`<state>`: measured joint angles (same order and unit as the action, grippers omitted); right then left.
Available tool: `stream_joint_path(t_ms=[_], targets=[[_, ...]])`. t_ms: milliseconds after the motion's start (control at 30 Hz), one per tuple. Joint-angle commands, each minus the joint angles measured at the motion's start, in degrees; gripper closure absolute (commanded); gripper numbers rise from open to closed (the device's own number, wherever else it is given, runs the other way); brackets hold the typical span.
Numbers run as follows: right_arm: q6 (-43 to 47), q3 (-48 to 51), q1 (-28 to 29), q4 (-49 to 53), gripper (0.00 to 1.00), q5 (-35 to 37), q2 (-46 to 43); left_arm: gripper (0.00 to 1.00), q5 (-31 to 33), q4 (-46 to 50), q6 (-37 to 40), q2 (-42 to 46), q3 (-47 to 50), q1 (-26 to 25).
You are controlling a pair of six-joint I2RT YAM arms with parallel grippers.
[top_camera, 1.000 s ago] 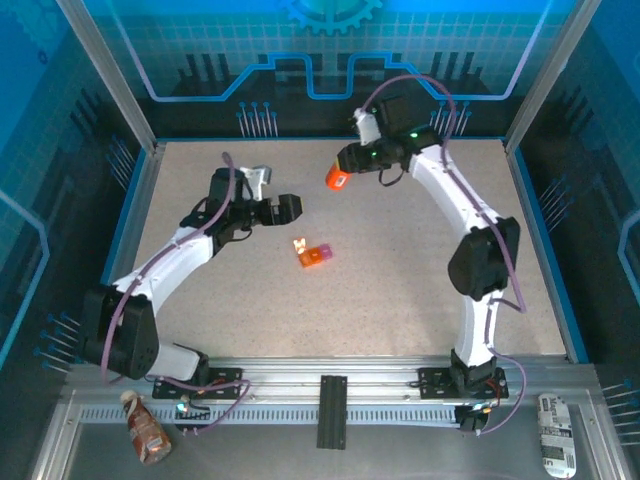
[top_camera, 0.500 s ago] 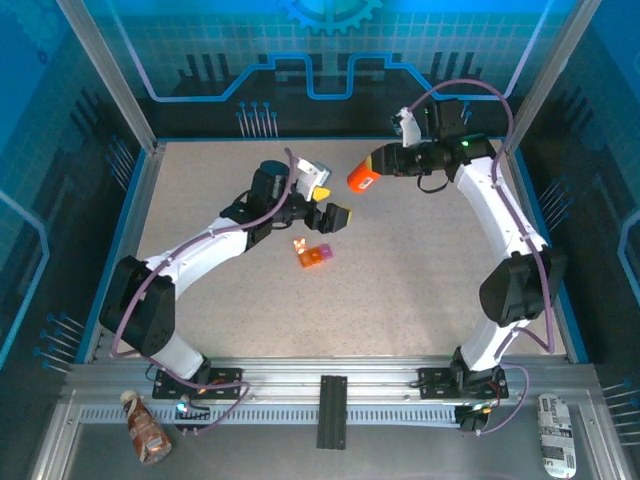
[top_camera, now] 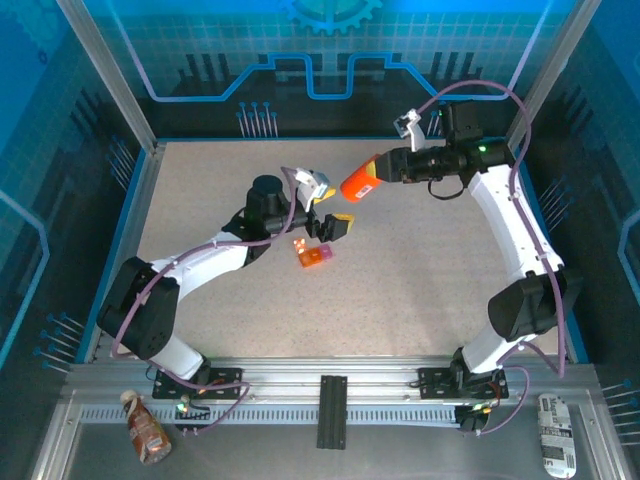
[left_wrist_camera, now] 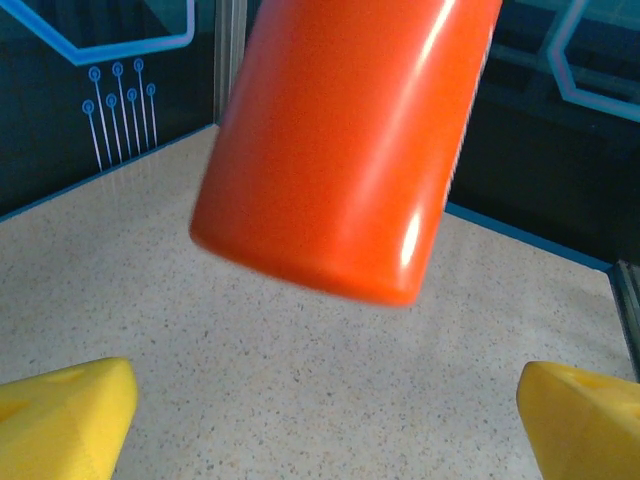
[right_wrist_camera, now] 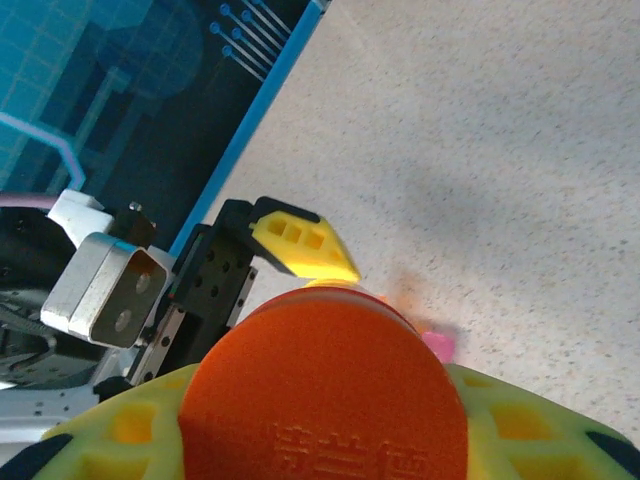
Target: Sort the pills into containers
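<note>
I had the right gripper (top_camera: 386, 167) clamped on the tilted bottle (top_camera: 358, 181); the left gripper (top_camera: 333, 207) gaped empty beside the containers (top_camera: 314, 255), mid-worktop.

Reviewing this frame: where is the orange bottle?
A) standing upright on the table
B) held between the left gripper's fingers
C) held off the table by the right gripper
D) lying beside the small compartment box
C: the right gripper is closed on the orange bottle, tipped in the air, while the left gripper stands open with nothing in it.

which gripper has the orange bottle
The right gripper, shut on the orange bottle and holding it tilted in the air. The left gripper is open and empty.
</note>
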<state>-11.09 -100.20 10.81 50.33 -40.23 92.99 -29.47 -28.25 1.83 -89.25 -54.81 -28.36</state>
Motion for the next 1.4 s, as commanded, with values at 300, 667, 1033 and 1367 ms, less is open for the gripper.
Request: stream_joint_path(t_ms=[300, 667, 1033, 1367], targets=[[0.42, 2.18, 3.07, 1.54, 0.8, -5.32, -0.99, 0.06, -3.9, -9.07, -0.86, 0.83, 0.08, -0.65], [-0.33, 2.31, 5.19, -0.2, 0.8, -6.08, 0.59, 0.16, -5.09, -3.57, 0.64, 0.61, -1.36, -1.68], [-0.33, 3.93, 6.03, -0.92, 0.8, -5.62, 1.14, 0.26, -4.31, -2.75, 0.37, 0.74, -2.33, -1.8], [-0.44, 4.47, 6.28, -1.24, 0.8, -5.53, 1.49, 0.39, -4.72, -0.45, 0.73, 0.49, -2.83, -1.87]])
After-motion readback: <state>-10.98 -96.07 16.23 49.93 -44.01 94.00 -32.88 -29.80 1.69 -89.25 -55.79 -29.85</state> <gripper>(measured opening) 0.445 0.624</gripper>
